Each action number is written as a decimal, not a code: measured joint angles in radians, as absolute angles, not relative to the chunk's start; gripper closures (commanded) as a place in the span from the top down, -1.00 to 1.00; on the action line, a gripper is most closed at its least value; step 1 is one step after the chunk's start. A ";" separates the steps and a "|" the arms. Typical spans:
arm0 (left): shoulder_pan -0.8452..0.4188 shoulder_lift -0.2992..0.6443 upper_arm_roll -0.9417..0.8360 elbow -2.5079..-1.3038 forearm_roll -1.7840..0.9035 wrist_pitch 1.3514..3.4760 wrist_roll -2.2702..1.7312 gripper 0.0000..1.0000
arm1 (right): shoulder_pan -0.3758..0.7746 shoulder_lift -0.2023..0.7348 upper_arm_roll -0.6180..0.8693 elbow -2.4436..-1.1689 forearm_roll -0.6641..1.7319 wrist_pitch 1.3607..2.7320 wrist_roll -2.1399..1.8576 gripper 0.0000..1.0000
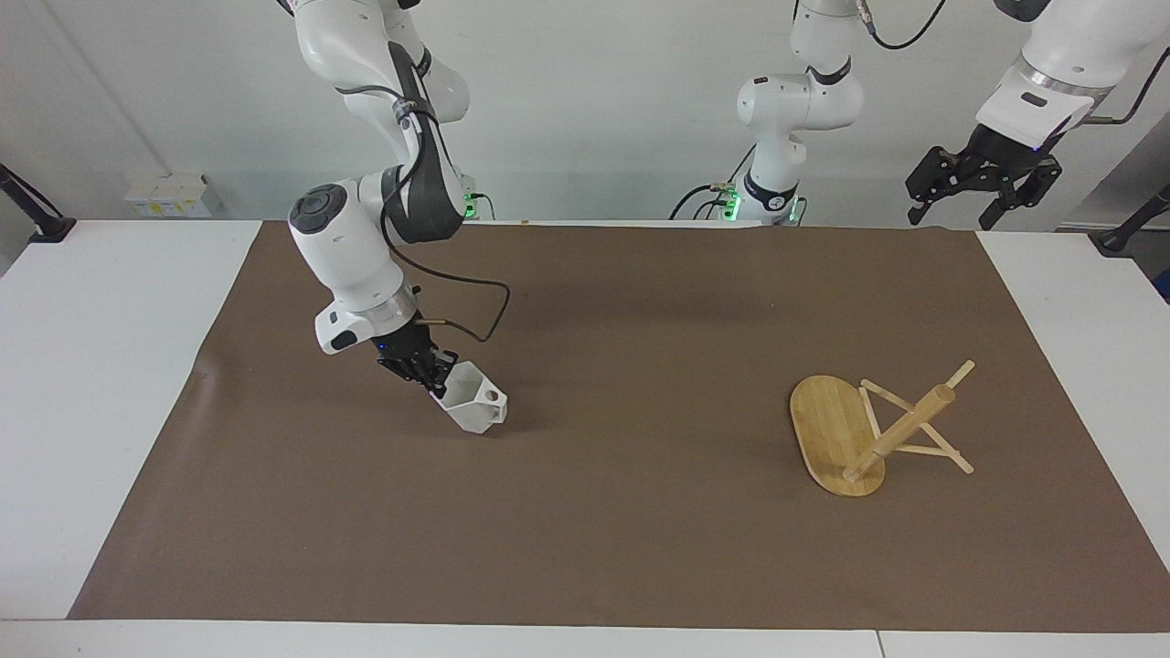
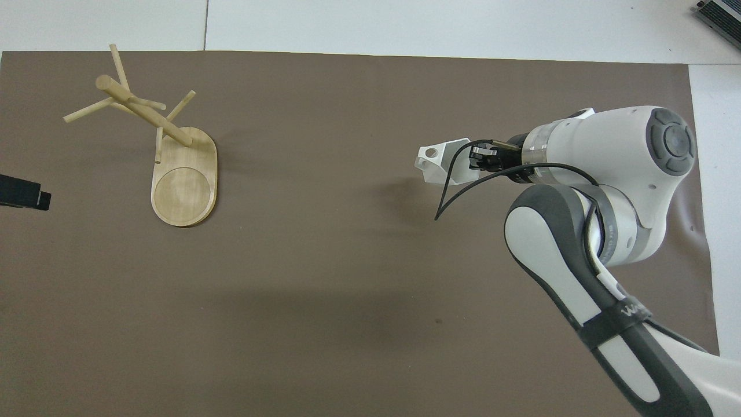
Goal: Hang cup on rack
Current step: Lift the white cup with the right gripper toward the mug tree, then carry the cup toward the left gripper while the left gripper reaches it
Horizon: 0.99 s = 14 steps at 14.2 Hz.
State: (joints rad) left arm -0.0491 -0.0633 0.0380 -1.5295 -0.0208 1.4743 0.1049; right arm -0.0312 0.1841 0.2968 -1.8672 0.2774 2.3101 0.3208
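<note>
The white faceted cup [image 1: 475,402] hangs tilted in my right gripper [image 1: 434,375], which is shut on its rim and holds it a little above the brown mat. In the overhead view the cup [image 2: 443,162] sticks out from the right gripper [image 2: 477,162] with its pierced handle toward the rack. The bamboo rack [image 1: 855,434] rests on the mat at the left arm's end, its post slanting toward that end, pegs sticking out; it also shows in the overhead view [image 2: 185,174]. My left gripper [image 1: 983,187] waits open, high above the table's left-arm end.
A brown mat [image 1: 640,530] covers most of the white table [image 1: 91,411]. A black cable loops from the right wrist [image 1: 484,311] just above the cup. Only the tip of the left gripper [image 2: 23,194] shows in the overhead view.
</note>
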 measured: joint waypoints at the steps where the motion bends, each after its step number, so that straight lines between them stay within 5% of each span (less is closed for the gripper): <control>1: -0.041 -0.064 0.040 -1.529 -0.021 1.474 0.105 1.00 | -0.031 0.182 0.322 -1.850 0.298 2.310 0.321 -1.00; 14: -0.079 -0.103 0.013 -1.655 -0.207 1.658 0.623 1.00 | -0.029 0.161 0.416 -1.667 0.630 2.133 0.204 -1.00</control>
State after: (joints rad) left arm -0.0791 -0.1032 0.0133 -1.6550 -0.2074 1.6577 0.6233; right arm -0.0294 0.1610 0.4164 -1.6665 0.6296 2.1327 0.2038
